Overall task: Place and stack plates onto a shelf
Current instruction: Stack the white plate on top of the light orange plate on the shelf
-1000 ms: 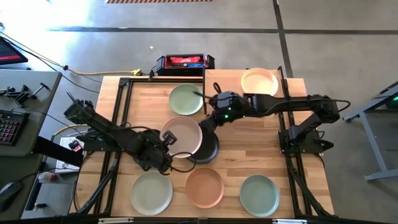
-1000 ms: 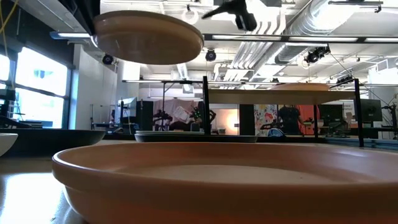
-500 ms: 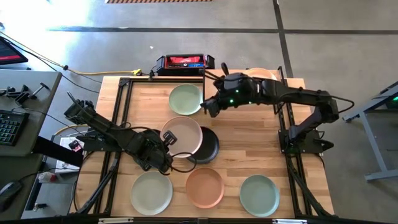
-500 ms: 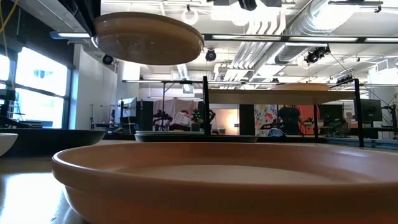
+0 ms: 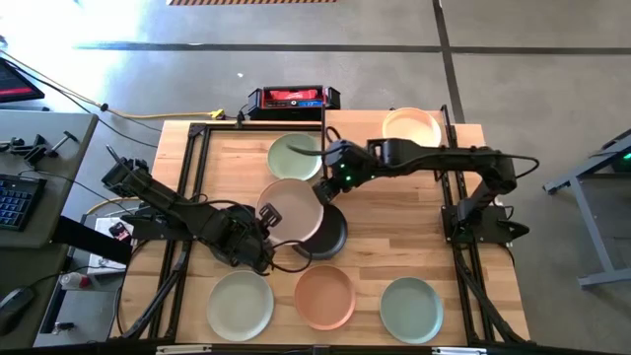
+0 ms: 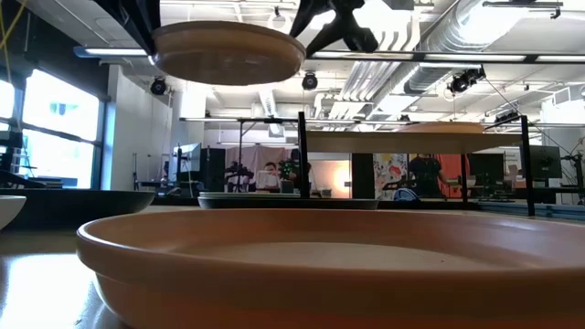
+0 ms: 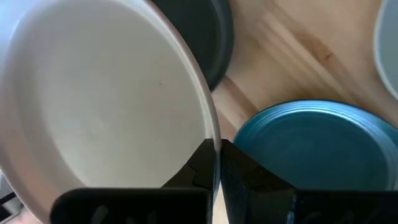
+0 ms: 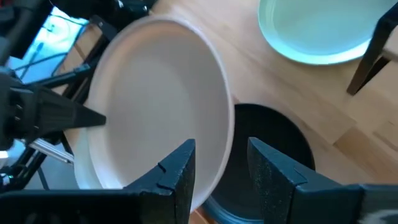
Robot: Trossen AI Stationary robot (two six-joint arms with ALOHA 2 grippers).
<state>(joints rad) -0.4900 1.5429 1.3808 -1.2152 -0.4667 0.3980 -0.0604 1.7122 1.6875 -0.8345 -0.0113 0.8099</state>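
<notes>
Wooden surface (image 5: 394, 232) carries empty plates; the shelf (image 5: 345, 126) bears a peach plate (image 5: 411, 128). The pink plate (image 5: 289, 213) is held raised over the black plate (image 5: 329, 231), clamped at its rim by the left hand (image 5: 266, 219). The right hand (image 5: 323, 189) is seen with fingers apart astride the opposite rim. The black plate is partly hidden; a dark teal plate (image 7: 311, 146) is cut off.

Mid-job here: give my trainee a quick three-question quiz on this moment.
1. True or false: the left hand grips the pink plate in the air.
2. The right hand is: A shut on that plate, B open astride its rim, C parked off the table.
3. Fill in: on the table right below the pink plate lies the ___ plate.
Key: 1 true; 2 B; 3 black plate.
</notes>
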